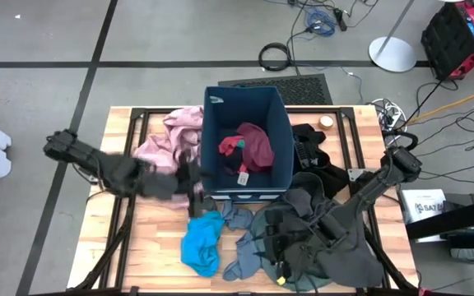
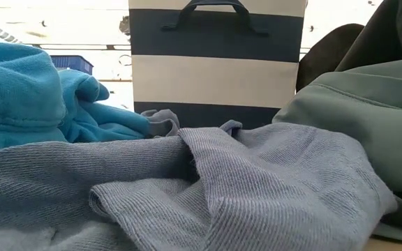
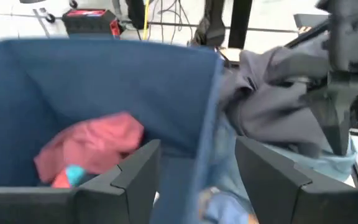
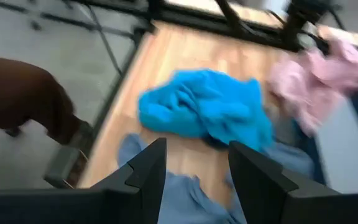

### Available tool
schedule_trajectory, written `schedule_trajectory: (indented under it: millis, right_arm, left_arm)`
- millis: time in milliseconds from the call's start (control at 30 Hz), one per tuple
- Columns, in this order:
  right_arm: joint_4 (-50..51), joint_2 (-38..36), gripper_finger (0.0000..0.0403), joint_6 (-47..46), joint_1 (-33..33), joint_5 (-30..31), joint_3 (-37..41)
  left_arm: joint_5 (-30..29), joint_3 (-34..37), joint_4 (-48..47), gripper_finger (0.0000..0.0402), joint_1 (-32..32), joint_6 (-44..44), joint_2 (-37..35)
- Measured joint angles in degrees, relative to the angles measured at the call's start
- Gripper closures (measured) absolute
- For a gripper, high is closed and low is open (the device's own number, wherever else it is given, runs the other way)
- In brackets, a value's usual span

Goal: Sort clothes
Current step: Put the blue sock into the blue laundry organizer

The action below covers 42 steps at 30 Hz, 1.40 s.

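**Sorting barely begun: a few pieces in the bin, most clothes outside**

Nearest the front edge of the tabletop (image 1: 151, 247), the bright-blue piece (image 1: 202, 242), a grey-blue garment (image 1: 241, 255) and the big grey-green garment (image 1: 336, 238) are lying unsorted. The right hand (image 4: 194, 168) is hovering above them with its fingers apart, gripping nothing. Farther back, the left hand (image 3: 197, 180) is hanging open and empty over the near wall of the navy bin (image 1: 212, 140), where red and dark garments are resting inside. Beside the bin, the pink garment (image 1: 171, 136) and a black one (image 1: 307, 144) are waiting too, so most of the sorting appears left.
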<state>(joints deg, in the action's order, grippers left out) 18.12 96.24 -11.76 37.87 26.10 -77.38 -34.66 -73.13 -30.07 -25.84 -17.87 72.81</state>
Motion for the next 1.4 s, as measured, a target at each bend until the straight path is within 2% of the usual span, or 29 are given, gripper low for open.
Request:
schedule_trajectory:
  millis: [133,233,300,367,467,567,733,867,933,1167,1267,1400]
  right_arm:
    - [-8.91,0.41,0.0243,2.17,-1.87,-3.95,4.99]
    - [-11.24,0.57,0.0243,2.20,-2.98,-4.07,7.91]
    - [-11.60,0.74,0.0243,2.21,-3.75,-5.43,9.67]
    - [-11.56,1.53,0.0243,2.19,-4.57,-9.27,10.96]
    - [-11.86,4.55,0.0243,2.86,-5.84,-13.94,11.44]
    - [-14.20,9.18,0.0243,6.78,-6.76,-14.40,11.44]
    - [-15.93,14.72,0.0243,12.44,-7.50,-13.38,9.63]
    - [-15.64,16.71,0.0243,15.24,-7.55,-8.49,7.92]
    - [-15.30,17.12,0.0243,16.05,-7.60,-8.04,7.09]
    - [-4.73,17.15,0.0249,11.73,-9.46,-8.42,6.72]
    - [-2.66,17.15,0.0284,8.74,-10.23,-8.05,6.72]
    - [-3.43,17.10,0.0380,8.16,-10.54,-8.02,6.72]
  left_arm:
    - [-11.98,9.80,5.63,0.0185,-8.50,-8.94,1.42]
    - [-20.20,15.96,9.61,0.0185,-13.72,-17.73,2.50]
    - [-23.67,19.22,12.97,0.0185,-16.33,-20.93,3.61]
    - [-25.62,21.73,16.70,0.0185,-18.01,-22.18,4.94]
    - [-26.00,23.47,20.84,0.0185,-19.24,-22.25,7.24]
    - [-25.82,23.74,20.71,0.0185,-19.92,-22.27,10.26]
    - [-25.82,23.76,20.78,0.0185,-19.98,-22.35,12.88]
    - [-25.83,23.74,20.76,0.0185,-19.97,-22.31,13.12]
    - [-25.81,23.74,20.66,0.0185,-19.94,-22.29,13.12]
    - [-25.81,23.74,20.55,0.0185,-19.94,-21.87,13.12]
    - [-25.81,23.74,20.56,0.0185,-19.94,-21.83,13.12]
    - [-25.82,23.74,20.57,0.0185,-19.94,-21.81,13.12]
